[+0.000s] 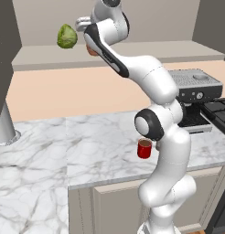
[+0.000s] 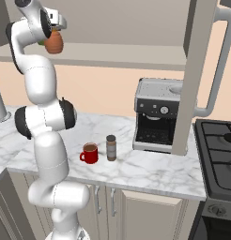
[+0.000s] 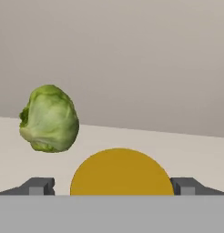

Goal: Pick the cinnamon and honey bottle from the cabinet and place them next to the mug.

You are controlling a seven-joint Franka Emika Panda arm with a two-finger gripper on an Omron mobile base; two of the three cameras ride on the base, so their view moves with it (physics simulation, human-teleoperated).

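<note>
The jaws are seen spread wide in the hand view, one dark fingertip [image 3: 38, 185] standing on each side of the honey bottle [image 3: 120, 172], whose yellow-orange lid fills the gap between them. A narrow strip of pale shelf is visible between the left tip and the lid, so contact cannot be confirmed; nothing is shown pinched. The gripper [image 3: 114, 186] is held straight over the honey bottle, pointing roughly level toward the back wall of the cabinet [image 3: 132, 59].

From the right base view the honey bottle [image 2: 53, 44] is seen as a ribbed terracotta jar on the cabinet shelf [image 2: 127, 54], directly beneath the hand, with the gripper [image 2: 52, 31] at its top. In the left base view only a small orange part of the honey bottle [image 1: 92, 50] shows behind the forearm.

Just beside the honey bottle, on the same shelf, a green cabbage [image 3: 49, 119] is found, apart from it and not touched by the fingers; it also appears in the left base view [image 1: 67, 36].

Well below the honey bottle, on the marble counter [image 2: 150, 168], the red mug [image 2: 90, 153] is placed, with the cinnamon [image 2: 111, 147] standing upright just beside it, the two apart. In the left base view the cinnamon is mostly covered by the arm. Farther from the honey bottle, beyond the cinnamon, a coffee machine [image 2: 157, 115] is set on the counter, and a stove [image 2: 218, 159] is seen past that.
</note>
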